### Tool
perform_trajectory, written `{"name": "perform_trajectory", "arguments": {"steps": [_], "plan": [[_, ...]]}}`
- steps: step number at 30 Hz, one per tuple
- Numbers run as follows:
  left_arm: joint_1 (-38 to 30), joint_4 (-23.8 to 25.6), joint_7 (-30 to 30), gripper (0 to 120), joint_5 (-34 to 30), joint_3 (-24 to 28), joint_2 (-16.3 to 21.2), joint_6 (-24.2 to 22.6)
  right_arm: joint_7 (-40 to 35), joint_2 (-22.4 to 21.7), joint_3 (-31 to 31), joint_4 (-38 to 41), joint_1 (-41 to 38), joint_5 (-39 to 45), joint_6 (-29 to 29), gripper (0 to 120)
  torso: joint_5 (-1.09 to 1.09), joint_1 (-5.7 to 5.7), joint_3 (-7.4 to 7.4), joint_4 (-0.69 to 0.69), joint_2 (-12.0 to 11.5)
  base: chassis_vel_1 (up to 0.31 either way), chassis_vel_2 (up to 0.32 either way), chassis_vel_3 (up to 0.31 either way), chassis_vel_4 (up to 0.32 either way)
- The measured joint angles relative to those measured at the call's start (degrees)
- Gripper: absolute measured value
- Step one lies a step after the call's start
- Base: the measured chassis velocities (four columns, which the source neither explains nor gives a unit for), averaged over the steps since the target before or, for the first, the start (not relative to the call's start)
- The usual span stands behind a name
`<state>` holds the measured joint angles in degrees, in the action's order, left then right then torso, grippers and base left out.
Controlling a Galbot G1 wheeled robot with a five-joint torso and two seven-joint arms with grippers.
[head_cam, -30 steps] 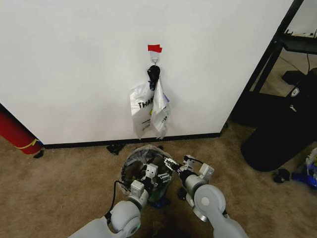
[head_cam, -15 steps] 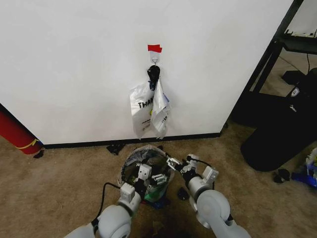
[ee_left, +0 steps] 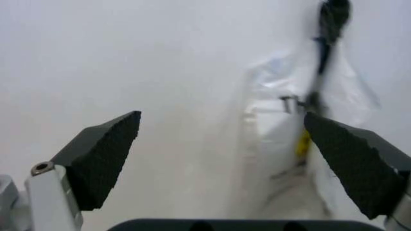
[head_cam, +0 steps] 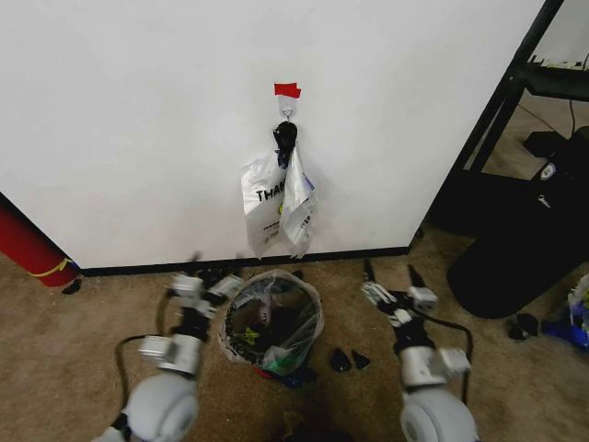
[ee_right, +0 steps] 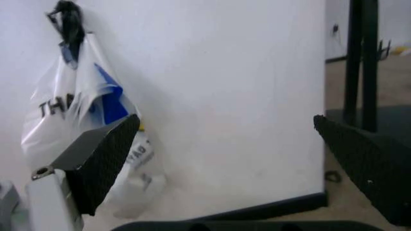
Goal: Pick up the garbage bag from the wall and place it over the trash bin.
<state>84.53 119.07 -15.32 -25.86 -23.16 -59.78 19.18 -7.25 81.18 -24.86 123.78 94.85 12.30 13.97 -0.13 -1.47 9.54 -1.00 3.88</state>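
The trash bin (head_cam: 241, 343), small, round and black, stands on the carpet below the wall (head_cam: 138, 120). The translucent garbage bag (head_cam: 293, 313) lies crinkled over its rim. My left gripper (head_cam: 207, 282) is open to the left of the bin and clear of it. My right gripper (head_cam: 389, 274) is open to the right of the bin and also apart from it. The left gripper (ee_left: 224, 159) and the right gripper (ee_right: 228, 163) both face the wall with nothing between their fingers. A white lettered bag (head_cam: 265, 204) hangs from the hook under red tape (head_cam: 287, 89).
A red cylinder (head_cam: 28, 244) leans at the far left by the baseboard. A bulky black object (head_cam: 525, 244) and a black rack frame (head_cam: 502, 101) stand to the right. Small black scraps (head_cam: 346, 360) lie on the carpet beside the bin.
Both grippers have left the bin's rim and swung outward, the left one to the left and the right one to the right. The garbage bag stays on the bin.
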Motion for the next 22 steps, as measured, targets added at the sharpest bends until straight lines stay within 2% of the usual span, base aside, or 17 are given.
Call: {"name": "perform_trajectory", "arguments": {"steps": [4,9,15,22], "plan": [[6.5,1.0,2.2,100,0.6,-6.7,-2.2,2.5,2.4,1.8,-1.3,3.1,8.4,-4.8,5.4,100,0.00,0.00,0.00,0.00,0.0,0.000,0.000,0.000,0.000],[11.8,1.5,3.2,100,3.1,-9.3,-4.7,5.3,2.7,3.6,-1.3,5.1,11.7,-7.0,8.0,100,0.02,0.00,0.00,0.01,0.0,0.000,0.000,0.000,0.000],[13.4,2.9,3.4,100,4.7,-9.5,-7.7,6.4,2.7,6.0,-1.4,6.0,12.7,-9.0,9.1,100,0.02,0.00,0.00,0.00,0.0,0.000,0.000,0.000,0.000],[12.9,3.1,3.0,100,6.5,-8.7,-6.5,5.9,2.4,7.2,-1.5,6.2,13.5,-10.8,10.9,100,0.02,0.00,0.00,0.00,0.0,0.000,0.000,0.000,0.000]]}}
